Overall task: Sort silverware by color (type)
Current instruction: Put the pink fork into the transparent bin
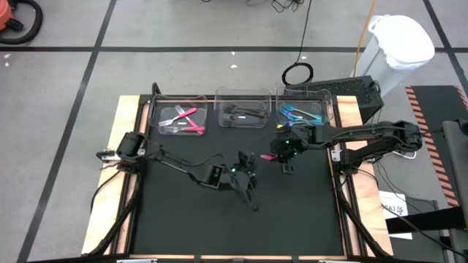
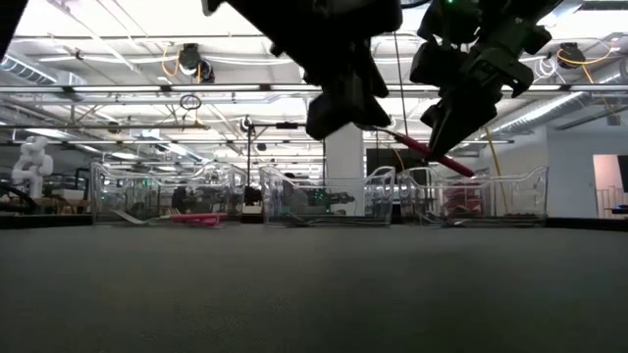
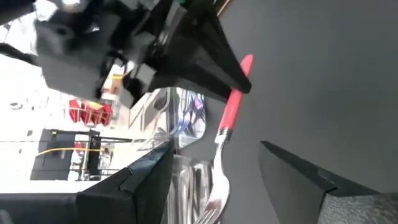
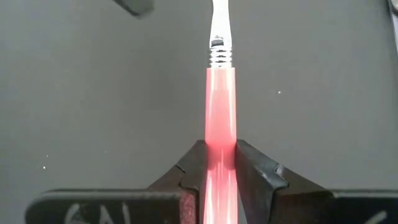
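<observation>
My right gripper (image 1: 281, 155) is shut on a pink-handled fork (image 1: 267, 156) above the black mat, right of its middle. The fork's silver head (image 3: 212, 193) reaches toward my left gripper (image 1: 248, 172), which is open. In the left wrist view its two fingers (image 3: 143, 180) stand on either side of the head, and no touch shows. More silverware lies in three clear bins along the far edge: pink-handled pieces (image 1: 183, 120) in the left one, black pieces (image 1: 245, 113) in the middle one, teal pieces (image 1: 300, 113) in the right one. My right gripper pinches the fork's pink handle (image 4: 221, 140) between its two fingers, toward the handle's free end (image 3: 247, 60), which sticks out behind them. The fork runs on ahead along the fingers, which slant down from the table's right. It hangs clear of the mat (image 2: 422, 149).
The black mat (image 1: 219, 226) lies bare on the near side of both grippers. The three clear bins (image 1: 245, 102) stand in a row at the far edge. A black case (image 1: 351, 91) and a white bin (image 1: 402, 44) sit beyond the far right corner.
</observation>
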Controlling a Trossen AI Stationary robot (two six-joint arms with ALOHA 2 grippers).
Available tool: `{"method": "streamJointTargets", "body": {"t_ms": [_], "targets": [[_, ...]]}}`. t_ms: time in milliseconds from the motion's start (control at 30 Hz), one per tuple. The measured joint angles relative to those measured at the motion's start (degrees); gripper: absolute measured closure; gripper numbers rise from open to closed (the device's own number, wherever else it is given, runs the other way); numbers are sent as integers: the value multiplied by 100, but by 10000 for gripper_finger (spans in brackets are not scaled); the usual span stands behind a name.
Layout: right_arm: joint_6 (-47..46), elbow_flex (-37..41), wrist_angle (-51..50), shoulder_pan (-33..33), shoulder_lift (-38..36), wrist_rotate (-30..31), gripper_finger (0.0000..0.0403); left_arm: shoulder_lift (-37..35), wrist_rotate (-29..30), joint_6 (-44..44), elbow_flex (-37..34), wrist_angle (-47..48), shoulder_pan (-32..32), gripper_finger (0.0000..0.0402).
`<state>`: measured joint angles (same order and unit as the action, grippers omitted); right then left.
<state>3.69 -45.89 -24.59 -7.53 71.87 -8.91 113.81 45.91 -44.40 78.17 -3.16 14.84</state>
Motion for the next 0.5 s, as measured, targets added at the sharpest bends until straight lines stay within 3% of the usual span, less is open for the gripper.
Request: {"method": "streamJointTargets", "body": {"t_ms": [333,500], "targets": [[15,0,75,0,-2,158,344,506,-158,-588,0,-855,-278,165],[33,0,80,0,-2,149,344,731,200,-1175,-2,-1487,-303,179]]}}
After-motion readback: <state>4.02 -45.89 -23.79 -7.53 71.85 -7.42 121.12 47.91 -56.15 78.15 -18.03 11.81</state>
